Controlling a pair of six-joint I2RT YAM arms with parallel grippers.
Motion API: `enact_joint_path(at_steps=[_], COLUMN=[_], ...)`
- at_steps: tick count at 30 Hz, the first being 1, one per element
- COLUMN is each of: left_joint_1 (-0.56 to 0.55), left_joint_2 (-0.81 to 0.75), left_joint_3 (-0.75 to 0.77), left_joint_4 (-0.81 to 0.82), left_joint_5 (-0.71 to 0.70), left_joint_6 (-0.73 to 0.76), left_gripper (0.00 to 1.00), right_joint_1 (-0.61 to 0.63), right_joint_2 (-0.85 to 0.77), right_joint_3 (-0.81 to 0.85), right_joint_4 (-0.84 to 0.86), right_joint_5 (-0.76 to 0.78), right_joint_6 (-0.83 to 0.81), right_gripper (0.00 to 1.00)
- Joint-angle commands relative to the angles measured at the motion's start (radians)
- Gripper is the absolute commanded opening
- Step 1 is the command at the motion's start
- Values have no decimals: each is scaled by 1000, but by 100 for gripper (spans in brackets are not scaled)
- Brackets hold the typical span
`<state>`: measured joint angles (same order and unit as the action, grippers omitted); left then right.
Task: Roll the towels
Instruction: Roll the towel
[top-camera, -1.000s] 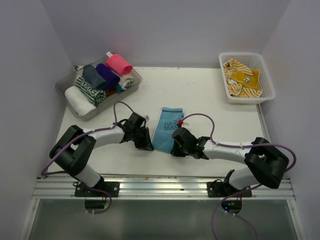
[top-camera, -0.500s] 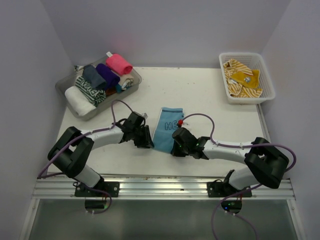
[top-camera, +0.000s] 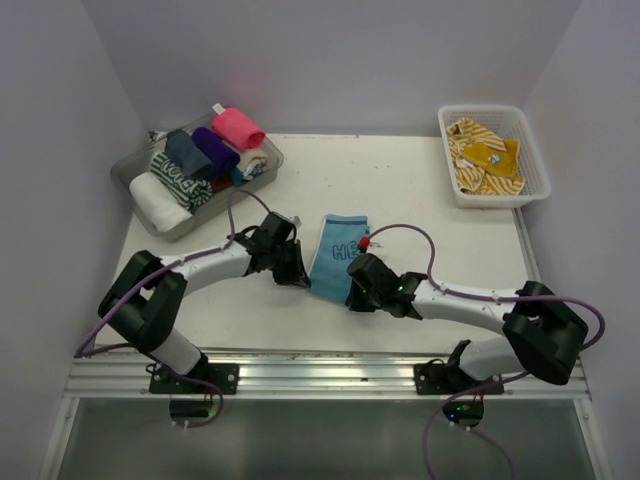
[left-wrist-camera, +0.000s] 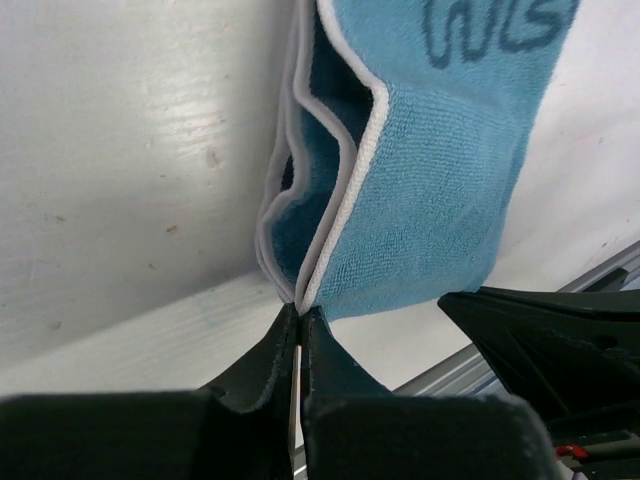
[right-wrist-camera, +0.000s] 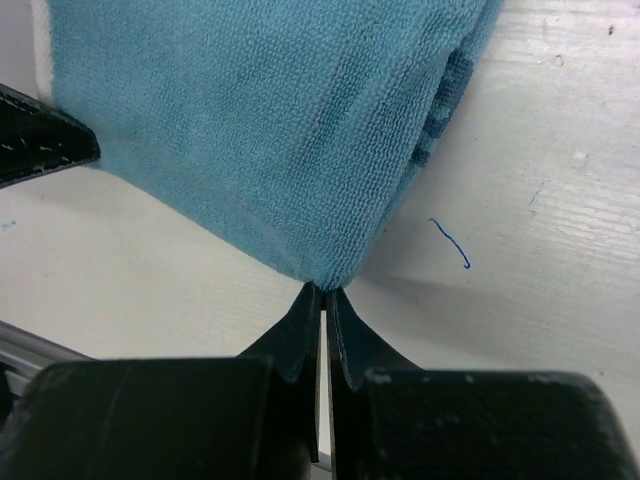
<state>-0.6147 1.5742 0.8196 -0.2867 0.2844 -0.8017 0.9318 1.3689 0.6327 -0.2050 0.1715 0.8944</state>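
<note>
A light blue towel (top-camera: 338, 255) with dark lettering lies folded lengthwise in the middle of the table. My left gripper (top-camera: 293, 273) is shut on its near left corner; in the left wrist view the fingertips (left-wrist-camera: 300, 308) pinch the white-edged layers of the towel (left-wrist-camera: 430, 200). My right gripper (top-camera: 352, 291) is shut on the near right corner, where the jaws (right-wrist-camera: 326, 290) pinch the fold of the towel (right-wrist-camera: 260, 130). Each gripper's black finger shows at the edge of the other wrist view.
A clear tray (top-camera: 176, 232) at the back left holds several rolled towels, with a hot pink roll (top-camera: 238, 127) on its far rim. A white lattice basket (top-camera: 500, 202) at the back right holds mustard-yellow striped towels (top-camera: 485, 160). The metal rail (top-camera: 320, 375) runs along the table's near edge.
My left gripper closed a little further on the towel's corner and rose a little. The right gripper stayed shut on its corner.
</note>
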Motion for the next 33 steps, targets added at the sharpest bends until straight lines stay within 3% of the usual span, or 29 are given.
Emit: enact_joint_path(at_steps=[1, 24, 25, 28, 29, 30, 33], left_joint_1=[0, 1, 1, 1, 0, 1, 1], left_joint_2=[-28, -19, -23, -55, -62, -68, -80], left_joint_3=[90, 182, 179, 158, 153, 153, 153], left_joint_4=[-86, -206, -209, -195, -192, -192, -184], left_joint_5=[-5, -8, -7, -4, -4, -5, -22], left_joint_6=[9, 24, 33, 35, 35, 35, 47], left_gripper=[0, 0, 3, 25, 45, 52, 55], right_joint_1=[-4, -5, -7, -5, -5, -5, -5], right_joint_2=[-48, -82, -83, -88, -91, -91, -90], right_joint_3=[50, 136, 136, 125, 125, 127, 139], right_joint_4=[-74, -163, -166, -154, -151, -149, -148], right_joint_5=[59, 105, 102, 86, 82, 80, 76], right_joint_6=[-22, -71, -69, -69, -69, -71, -75], right_gripper=[0, 0, 0, 0, 0, 0, 0])
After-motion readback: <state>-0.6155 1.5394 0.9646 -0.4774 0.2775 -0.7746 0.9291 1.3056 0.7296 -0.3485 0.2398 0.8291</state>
